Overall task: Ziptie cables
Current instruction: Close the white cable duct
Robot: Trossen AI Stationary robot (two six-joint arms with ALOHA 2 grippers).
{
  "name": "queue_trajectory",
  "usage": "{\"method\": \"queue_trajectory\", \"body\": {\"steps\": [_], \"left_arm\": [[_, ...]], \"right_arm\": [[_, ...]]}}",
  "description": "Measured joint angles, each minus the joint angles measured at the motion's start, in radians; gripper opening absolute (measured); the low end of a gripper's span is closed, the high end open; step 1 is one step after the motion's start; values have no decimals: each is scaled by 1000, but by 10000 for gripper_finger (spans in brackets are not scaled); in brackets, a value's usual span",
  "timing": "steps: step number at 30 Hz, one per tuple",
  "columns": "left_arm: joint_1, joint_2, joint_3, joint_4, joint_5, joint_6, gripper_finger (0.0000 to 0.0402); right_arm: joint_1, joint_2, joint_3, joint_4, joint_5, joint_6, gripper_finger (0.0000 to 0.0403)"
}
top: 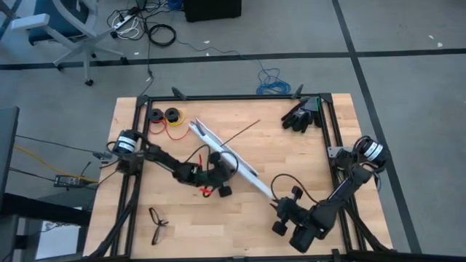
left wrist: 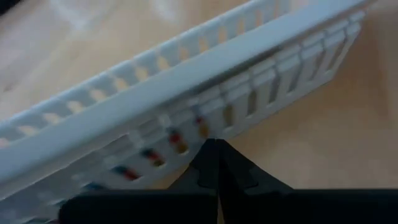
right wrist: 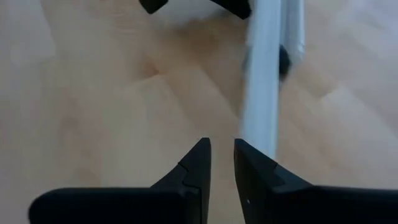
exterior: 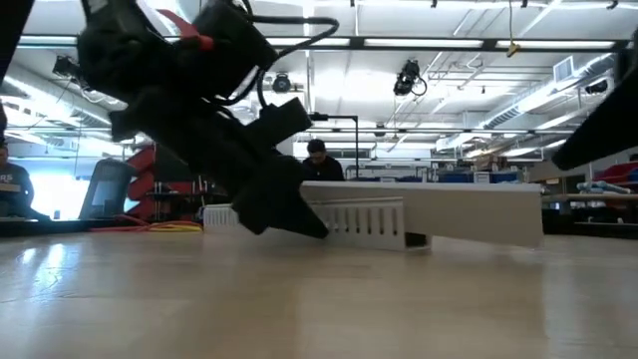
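One long white slotted rail and its smooth white cover lie slantwise across the middle of the table. The cables point(left wrist: 177, 140) show as coloured wires through the slots of the rail in the left wrist view. The ziptie point(top: 240, 132), a thin black strip, lies flat on the wood beyond the rail. My left gripper point(left wrist: 215, 148) is shut, its tips at the rail's slotted wall point(exterior: 379, 221). My right gripper point(right wrist: 222, 152) hovers by the cover's near right end point(top: 271, 193), its fingers a narrow gap apart with nothing between them. My left gripper meets the rail's slotted side wall point(left wrist: 214, 127) near its lower edge with the tips of its shut fingers point(exterior: 311, 229). It comes slanting down from the table's left, across the rail. The rail rests on the table.
A red and yellow wire with two black spools point(top: 166, 116) lies at the far left. Black gloves point(top: 302, 114) lie at the far right, spectacles point(top: 157, 223) near the front left. The small red pieces by my left gripper are part of the arm. Bare wood lies between the arms.
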Motion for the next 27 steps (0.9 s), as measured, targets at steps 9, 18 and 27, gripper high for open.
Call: {"method": "queue_trajectory", "body": {"steps": [9,18,27], "left_arm": [[116,0,0,-10,63,5,2],[127,0,0,-9,83,31,2],[128,0,0,-9,83,51,2]], "right_arm": [[-77,0,0,-240,5,54,49],[-141,1,-36,-197,14,-148,50],[-258,1,-43,-83,-102,-367,52]]}}
